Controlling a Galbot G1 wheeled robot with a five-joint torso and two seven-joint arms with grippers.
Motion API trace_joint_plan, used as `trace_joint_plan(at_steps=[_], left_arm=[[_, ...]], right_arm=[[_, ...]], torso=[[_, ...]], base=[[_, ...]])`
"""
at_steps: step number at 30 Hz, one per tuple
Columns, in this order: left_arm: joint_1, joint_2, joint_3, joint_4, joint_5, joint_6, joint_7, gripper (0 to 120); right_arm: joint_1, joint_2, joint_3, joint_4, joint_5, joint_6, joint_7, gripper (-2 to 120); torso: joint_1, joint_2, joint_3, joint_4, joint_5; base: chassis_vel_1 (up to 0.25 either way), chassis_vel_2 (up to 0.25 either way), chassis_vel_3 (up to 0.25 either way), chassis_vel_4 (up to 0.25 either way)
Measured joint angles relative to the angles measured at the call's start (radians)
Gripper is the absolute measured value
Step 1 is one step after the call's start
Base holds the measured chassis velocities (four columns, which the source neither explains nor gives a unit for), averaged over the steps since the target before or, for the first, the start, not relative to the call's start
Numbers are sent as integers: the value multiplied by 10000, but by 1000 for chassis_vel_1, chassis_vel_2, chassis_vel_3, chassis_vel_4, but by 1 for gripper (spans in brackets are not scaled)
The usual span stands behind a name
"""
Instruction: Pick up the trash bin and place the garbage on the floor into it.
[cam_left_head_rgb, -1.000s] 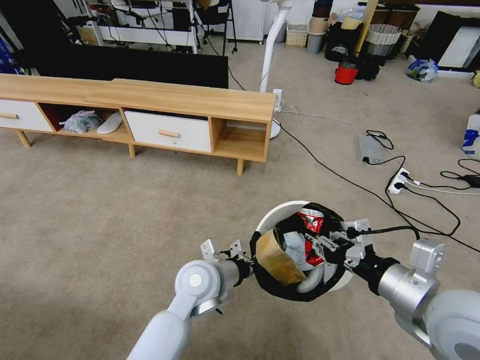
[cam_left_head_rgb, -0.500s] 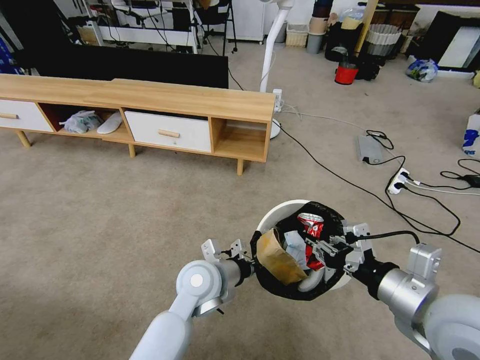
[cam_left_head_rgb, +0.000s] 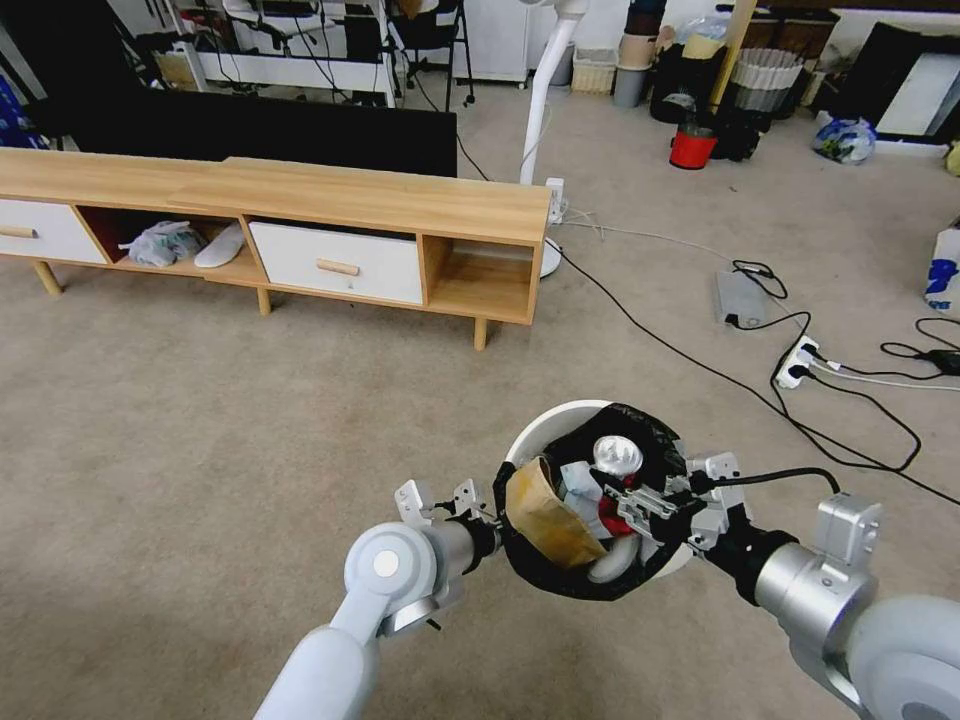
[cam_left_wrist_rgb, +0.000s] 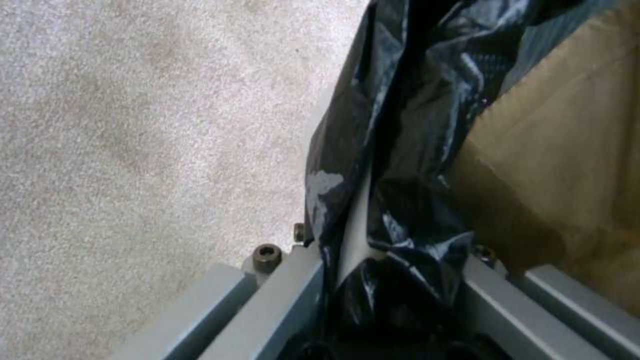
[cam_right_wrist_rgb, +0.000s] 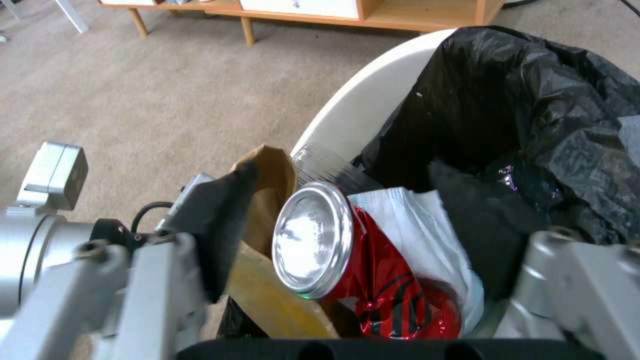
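The crushed red aluminium can (cam_left_head_rgb: 617, 462), gripped upright half a second ago, now lies tipped in the small round white plastic bin (cam_left_head_rgb: 545, 428) with its silvery end up, and the right gripper (cam_left_head_rgb: 652, 497) above it has let go, fingers spread. The left gripper (cam_left_head_rgb: 495, 530) is clamped on the bin's black-bagged rim, holding it above the beige short-pile carpet (cam_left_head_rgb: 200, 440). A crumpled brown paper bag (cam_left_head_rgb: 545, 515) and crinkled white tissue (cam_right_wrist_rgb: 427, 235) crowd the can; black cables (cam_left_head_rgb: 700, 365) trail nearby.

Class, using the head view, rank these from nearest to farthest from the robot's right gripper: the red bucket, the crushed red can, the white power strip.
1. The crushed red can, inside the trash bin, just beside the right gripper.
2. The white power strip, on the carpet ahead to the right.
3. The red bucket, far across the room.
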Motion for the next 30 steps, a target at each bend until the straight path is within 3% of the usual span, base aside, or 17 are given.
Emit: trace_joint_plan(at_steps=[4,24,30], left_arm=[[10,15,-8,-10,3,0,17,0],[167,-44,-138,3,141,35,109,0],[241,12,-240,-61,143,36,109,0]], right_arm=[[-2,45,-3,-1,-32,0,-2,82],[75,0,97,0,69,172,-131,84],[102,-47,410,0,187,500,-455,94]], torso=[[0,0,0,0,0],[0,0,0,0,0],[0,0,0,0,0]], base=[[0,0,0,0],[0,0,0,0],[0,0,0,0]])
